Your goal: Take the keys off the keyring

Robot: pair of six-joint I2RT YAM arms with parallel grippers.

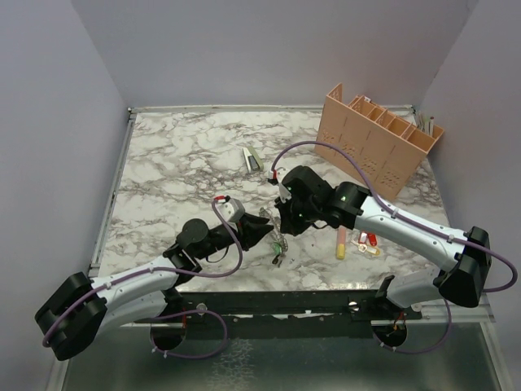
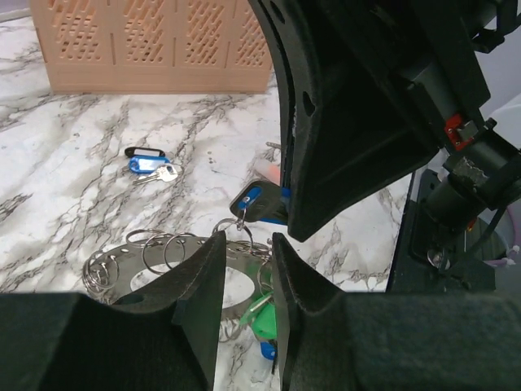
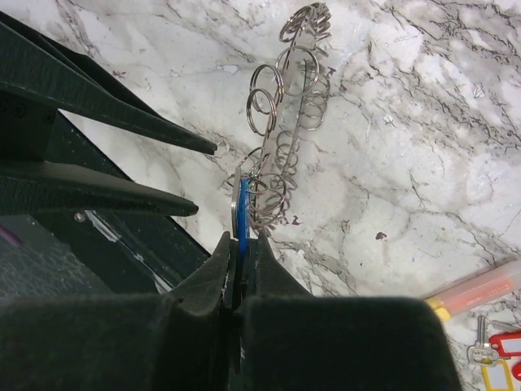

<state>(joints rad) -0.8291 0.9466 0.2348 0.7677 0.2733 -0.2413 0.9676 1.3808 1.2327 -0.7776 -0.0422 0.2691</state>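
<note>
Broadly, the marble counter (image 1: 179,163) carries everything but the keyring (image 3: 297,155), held above it toward its near edge, between the two arms. A peach slotted box (image 1: 378,138) stands well beyond the keyring, off to the far right.

The left tool (image 2: 248,248) reaches toward the keyring from the left. Its jaws stand apart, released. In the left wrist view the ring's grey band shows behind the fingers, reaching well out to the left of both. In the right wrist view the tips stop just short of the keyring, with nothing between them.

The right tool (image 3: 241,243) hangs right over the keyring, clenched on a blue key (image 3: 242,213). That key's own small ring overlaps the keyring's coils.

From the right wrist the keyring appears nearly edge-on, with several thin split rings (image 3: 264,102) threaded on its band. It hangs clear of the counter.

A pale tube with a yellow end (image 1: 341,243) lies right of the keyring, and a bunch with red and yellow tags (image 1: 366,243) lies just past the tube. Below the left fingers a green key (image 2: 262,322) hangs at the keyring. A loose blue-tagged key (image 2: 146,163) lies apart from the keyring, toward the box.
</note>
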